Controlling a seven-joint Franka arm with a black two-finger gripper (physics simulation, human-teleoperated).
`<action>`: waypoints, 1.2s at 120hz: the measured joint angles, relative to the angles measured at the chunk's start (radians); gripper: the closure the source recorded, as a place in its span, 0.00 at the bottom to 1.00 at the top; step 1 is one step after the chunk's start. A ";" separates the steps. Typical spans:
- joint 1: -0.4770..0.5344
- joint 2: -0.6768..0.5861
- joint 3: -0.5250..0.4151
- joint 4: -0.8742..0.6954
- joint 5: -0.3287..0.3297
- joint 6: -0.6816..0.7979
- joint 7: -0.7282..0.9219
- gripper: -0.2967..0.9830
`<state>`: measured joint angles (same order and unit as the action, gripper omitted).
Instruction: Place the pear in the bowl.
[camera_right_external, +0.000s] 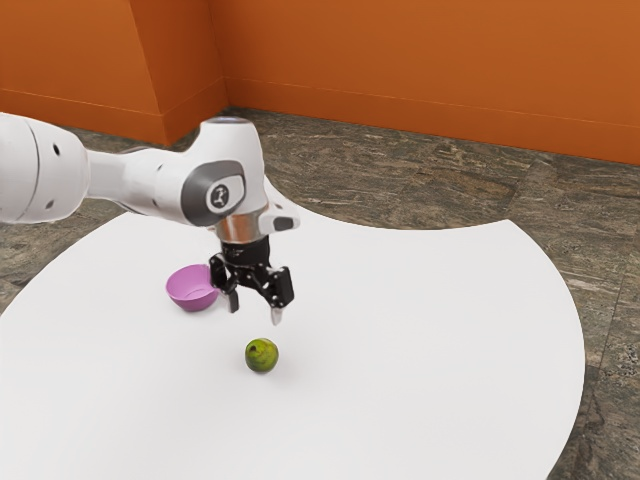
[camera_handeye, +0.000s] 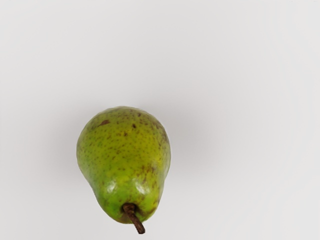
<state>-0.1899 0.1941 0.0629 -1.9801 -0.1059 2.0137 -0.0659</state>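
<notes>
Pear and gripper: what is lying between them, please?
Nothing that I can see. In the exterior view, the stretch between the open gripper and the pear is bare, with the white table behind it.

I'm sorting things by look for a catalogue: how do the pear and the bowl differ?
The pear is green with brown speckles; the bowl is plain pinkish purple.
The pear is a rounded solid body tapering toward its stem; the bowl is hollow, with an open top.
The pear looks narrower; the bowl is wider across its rim.
Both rest on the white table, outside the open pincer.
</notes>
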 joint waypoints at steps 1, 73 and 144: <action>-0.002 0.001 0.000 -0.002 0.000 0.005 -0.003 0.25; -0.020 0.092 0.003 -0.071 0.004 0.189 -0.122 0.25; 0.001 0.146 0.012 -0.079 0.005 0.222 -0.164 0.41</action>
<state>-0.1887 0.3399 0.0751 -2.0591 -0.1013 2.2354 -0.2301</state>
